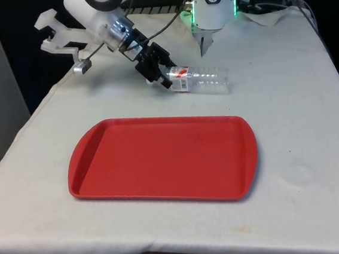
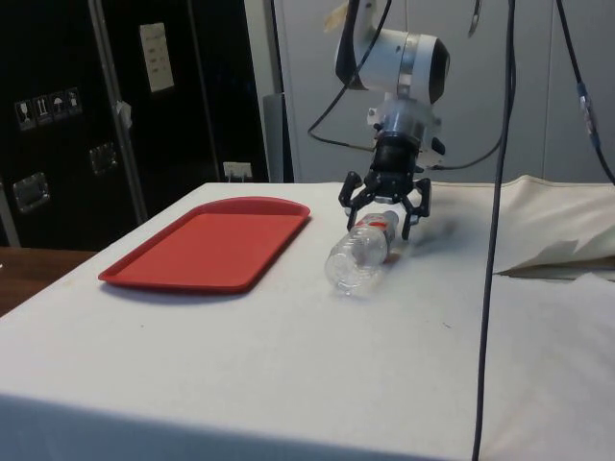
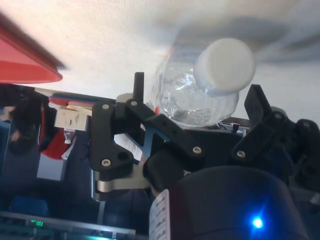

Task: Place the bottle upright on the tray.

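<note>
A clear plastic bottle with a white cap and red label (image 1: 200,79) is lying on its side on the white-clothed surface (image 1: 302,132), between the robot's end and the flat red plastic tray (image 1: 160,159). The black two-finger gripper (image 2: 386,200) is reaching down around the bottle's capped end, its fingers (image 3: 256,102) standing apart on either side of the neck.
</note>
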Robot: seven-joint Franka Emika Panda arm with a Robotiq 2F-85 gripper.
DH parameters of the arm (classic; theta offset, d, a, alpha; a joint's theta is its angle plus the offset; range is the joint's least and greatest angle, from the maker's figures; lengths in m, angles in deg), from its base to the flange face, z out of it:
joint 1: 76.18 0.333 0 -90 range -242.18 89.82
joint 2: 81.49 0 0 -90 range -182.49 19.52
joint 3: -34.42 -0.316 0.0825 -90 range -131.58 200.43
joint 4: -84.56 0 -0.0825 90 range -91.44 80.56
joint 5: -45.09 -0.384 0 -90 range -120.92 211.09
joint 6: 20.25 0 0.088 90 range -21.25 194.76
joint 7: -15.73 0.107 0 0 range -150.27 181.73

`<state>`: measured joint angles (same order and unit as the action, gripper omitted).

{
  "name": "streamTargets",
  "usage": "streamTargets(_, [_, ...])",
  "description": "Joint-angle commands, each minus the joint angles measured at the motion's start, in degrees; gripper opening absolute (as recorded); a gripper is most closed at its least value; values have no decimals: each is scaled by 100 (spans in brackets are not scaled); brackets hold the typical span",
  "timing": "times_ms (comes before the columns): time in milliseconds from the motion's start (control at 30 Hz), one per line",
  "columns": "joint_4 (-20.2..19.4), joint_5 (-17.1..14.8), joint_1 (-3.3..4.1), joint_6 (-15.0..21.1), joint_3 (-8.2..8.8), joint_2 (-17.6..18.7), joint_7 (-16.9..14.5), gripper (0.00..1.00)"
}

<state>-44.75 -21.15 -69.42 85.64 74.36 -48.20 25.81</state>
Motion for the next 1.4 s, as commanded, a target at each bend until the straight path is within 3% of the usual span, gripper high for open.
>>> streamTargets(0, [34, -40, -29, -34, -23, 29, 11, 100])
streamTargets(167, [29, -6, 6, -23, 0, 17, 17, 100])
streamTargets(433, [120, -172, -23, -97, -52, 178, 0, 100])
streamTargets(467, [103, -138, 6, -69, -29, 166, 11, 100])
streamTargets(500, [115, -172, -23, -126, -40, 178, -11, 100])
streamTargets(700, [80, -178, -34, -395, 63, 178, -138, 100])
streamTargets(733, [86, -155, 0, -372, 86, 189, -109, 100])
streamTargets(767, [86, -183, -34, -441, 74, 189, -143, 100])
streamTargets(867, [109, -189, -34, -550, 109, 206, -160, 100])
streamTargets(1000, [92, -155, -6, -544, 132, 195, -143, 100])
streamTargets(1267, [115, -195, -34, -602, 97, 258, -172, 100])
streamTargets(1300, [86, -155, -6, -573, 132, 223, -149, 100])
streamTargets(1367, [132, -212, -40, -630, 92, 298, -178, 100])
